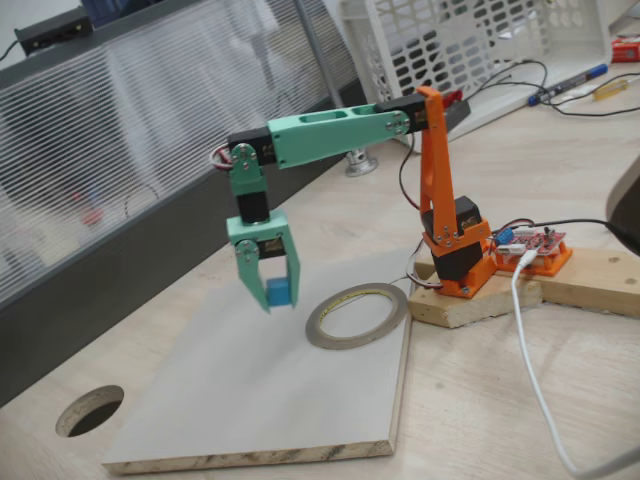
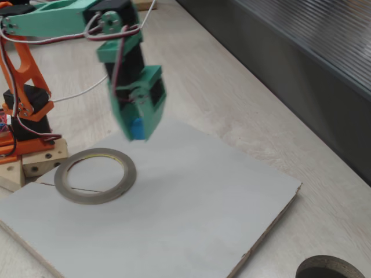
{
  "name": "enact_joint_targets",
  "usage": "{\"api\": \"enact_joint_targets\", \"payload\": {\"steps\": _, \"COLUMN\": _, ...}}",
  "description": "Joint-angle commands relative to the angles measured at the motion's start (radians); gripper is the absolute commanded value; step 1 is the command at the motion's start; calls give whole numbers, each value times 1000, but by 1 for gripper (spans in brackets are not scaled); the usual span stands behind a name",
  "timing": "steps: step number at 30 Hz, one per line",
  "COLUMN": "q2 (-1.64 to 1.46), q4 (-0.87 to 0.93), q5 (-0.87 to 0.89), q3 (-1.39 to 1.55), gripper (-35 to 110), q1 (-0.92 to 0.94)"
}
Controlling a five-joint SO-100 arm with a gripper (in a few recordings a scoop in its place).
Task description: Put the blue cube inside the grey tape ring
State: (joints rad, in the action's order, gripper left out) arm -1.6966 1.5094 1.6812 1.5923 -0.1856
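The blue cube (image 1: 279, 291) (image 2: 137, 128) hangs above the pale board, held between the green fingers of my gripper (image 1: 277, 296) (image 2: 137, 132), which is shut on it and points straight down. The grey tape ring (image 1: 357, 315) (image 2: 94, 175), with a pale yellowish inner rim, lies flat on the board. In a fixed view the ring is to the right of the cube; in the other it lies down and to the left of it. The cube is well clear of the board surface and beside the ring, not over its opening.
A pale board (image 1: 250, 400) (image 2: 191, 220) lies on the wooden table. The arm's orange base (image 1: 455, 255) (image 2: 23, 110) stands on a wooden block just past the ring. A dark round table hole (image 1: 90, 410) (image 2: 330, 269) lies beyond a board corner. A white cable (image 1: 530, 360) runs across the table.
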Motion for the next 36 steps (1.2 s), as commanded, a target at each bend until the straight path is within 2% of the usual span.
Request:
{"api": "enact_joint_targets", "payload": {"steps": 1, "q2": -75, "q4": -5, "q5": 17, "q3": 98, "gripper": 8, "q1": 117}}
{"api": "enact_joint_targets", "payload": {"steps": 6, "q2": -133, "q4": -6, "q5": 17, "q3": 218, "gripper": 8, "q1": 212}}
{"api": "enact_joint_targets", "payload": {"steps": 13, "q2": -201, "q4": -6, "q5": 25, "q3": 337, "gripper": 8, "q1": 215}}
{"api": "enact_joint_targets", "payload": {"steps": 21, "q2": -202, "q4": -3, "q5": 25, "q3": 342, "gripper": 8, "q1": 229}}
{"api": "enact_joint_targets", "payload": {"steps": 28, "q2": -202, "q4": -3, "q5": 18, "q3": 344, "gripper": 8, "q1": 426}}
{"api": "enact_joint_targets", "payload": {"steps": 36, "q2": -201, "q4": 8, "q5": 25, "q3": 347, "gripper": 8, "q1": 426}}
